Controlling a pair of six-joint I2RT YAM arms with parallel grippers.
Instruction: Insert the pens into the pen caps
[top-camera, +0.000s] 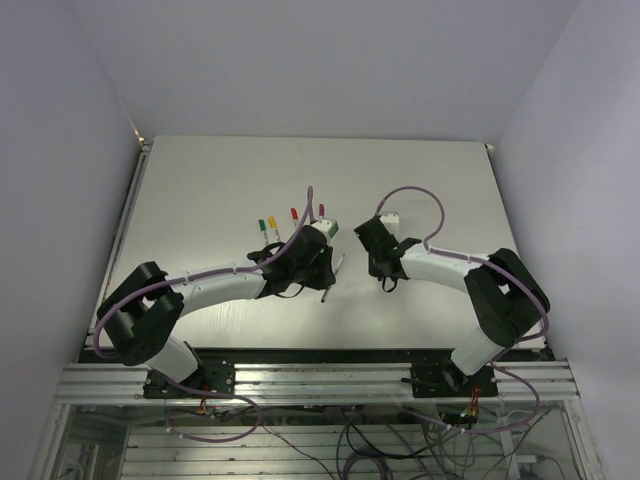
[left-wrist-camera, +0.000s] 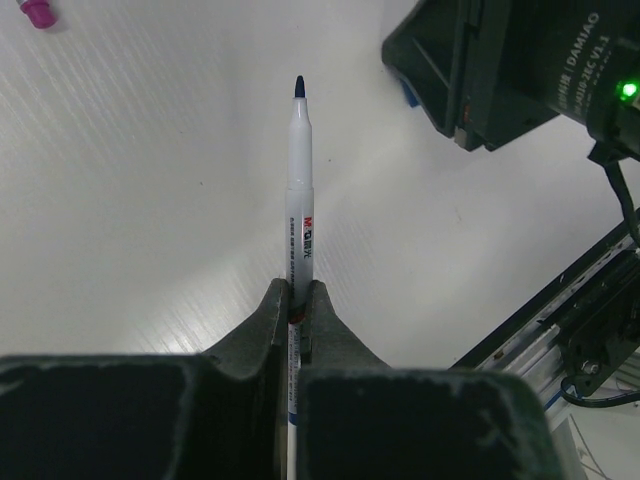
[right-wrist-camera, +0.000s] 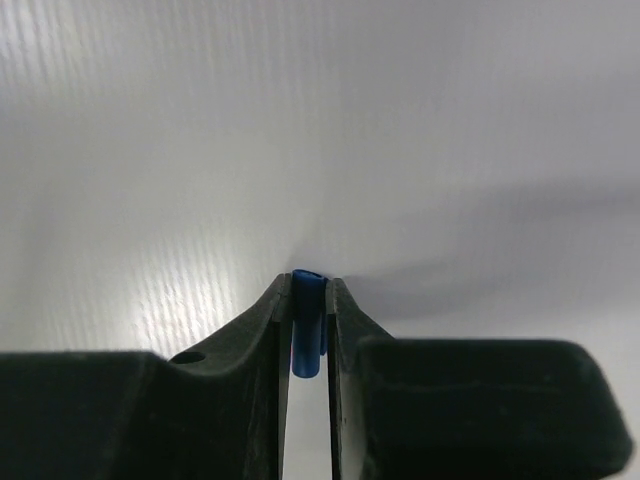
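Observation:
My left gripper (left-wrist-camera: 299, 290) is shut on a grey-white pen (left-wrist-camera: 299, 190) whose bare blue tip points away from me, towards the right arm. In the top view the left gripper (top-camera: 328, 272) holds this pen (top-camera: 338, 266) above the table's middle. My right gripper (right-wrist-camera: 307, 285) is shut on a small blue cap (right-wrist-camera: 307, 325), held upright between the fingertips just above the table. In the top view the right gripper (top-camera: 384, 274) sits a short way right of the pen tip. A purple cap or pen end (left-wrist-camera: 38, 12) lies at the left wrist view's top left corner.
Pens with green (top-camera: 262, 224), yellow (top-camera: 272, 221), red (top-camera: 294, 214) and purple (top-camera: 321, 210) ends lie in a row behind the left gripper. The white table (top-camera: 200, 180) is bounded by grey walls. A metal frame rail (top-camera: 320, 380) runs along the near edge.

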